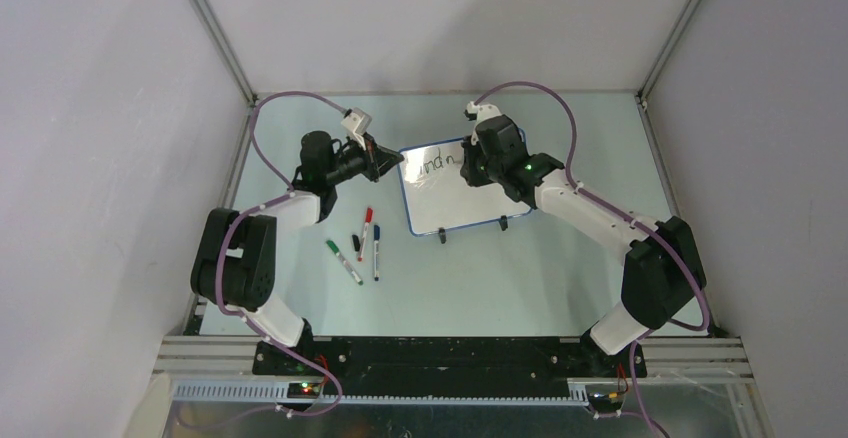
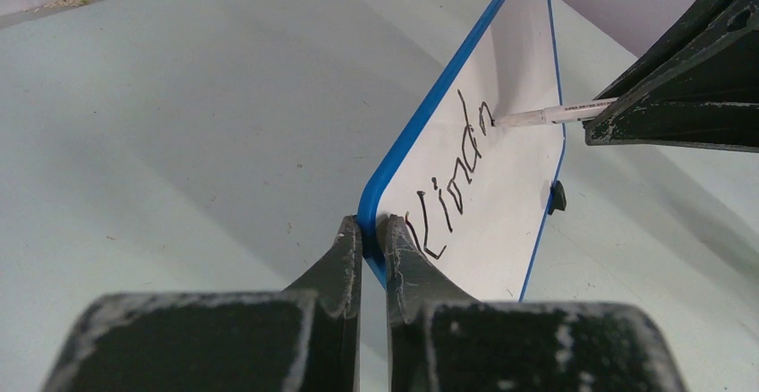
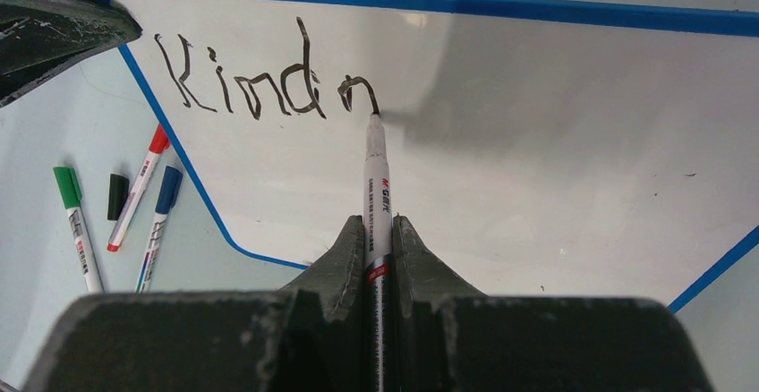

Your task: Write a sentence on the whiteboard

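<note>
My left jaws pinch the stiff, probably light and slippery whiteboard [image 2: 512, 197] at its blue corner rim while my right jaws clamp the marker [image 3: 377, 186] writing the sentence [image 3: 260, 88].

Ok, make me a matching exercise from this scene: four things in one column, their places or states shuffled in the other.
1 left hand
2 right hand
3 green marker
4 black cap

A shut on the black marker
B lying between the green marker and the red marker
C clamped on the whiteboard corner
D farthest left of the loose markers on the table

Pairs: 1-C, 2-A, 3-D, 4-B
</note>
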Available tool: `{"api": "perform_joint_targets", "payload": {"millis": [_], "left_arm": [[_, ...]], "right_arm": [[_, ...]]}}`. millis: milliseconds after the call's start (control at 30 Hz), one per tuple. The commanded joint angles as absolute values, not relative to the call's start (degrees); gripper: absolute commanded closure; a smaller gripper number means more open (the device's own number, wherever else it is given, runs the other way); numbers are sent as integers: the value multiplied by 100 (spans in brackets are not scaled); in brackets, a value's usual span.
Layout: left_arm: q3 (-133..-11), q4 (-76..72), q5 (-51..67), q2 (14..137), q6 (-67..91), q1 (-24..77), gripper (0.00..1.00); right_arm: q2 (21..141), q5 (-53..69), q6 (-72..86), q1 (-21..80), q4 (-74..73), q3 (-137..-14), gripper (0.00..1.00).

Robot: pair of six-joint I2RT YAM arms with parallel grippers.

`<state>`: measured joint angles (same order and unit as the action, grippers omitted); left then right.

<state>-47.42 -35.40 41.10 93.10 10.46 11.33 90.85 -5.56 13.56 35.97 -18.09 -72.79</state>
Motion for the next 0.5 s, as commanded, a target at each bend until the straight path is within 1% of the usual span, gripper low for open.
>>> {"api": "perform_joint_targets", "payload": {"millis": [0,467], "left_arm": [[-4588,-3229,3907,9254,633,1209,100],[-4603,-3209,3905,9258,633,1210,100]], "right_arm": [[8875,-611,1300,3531,-1493,-7449,100],[8918,-628,1330,3352,-1405,-7446,100]]}}
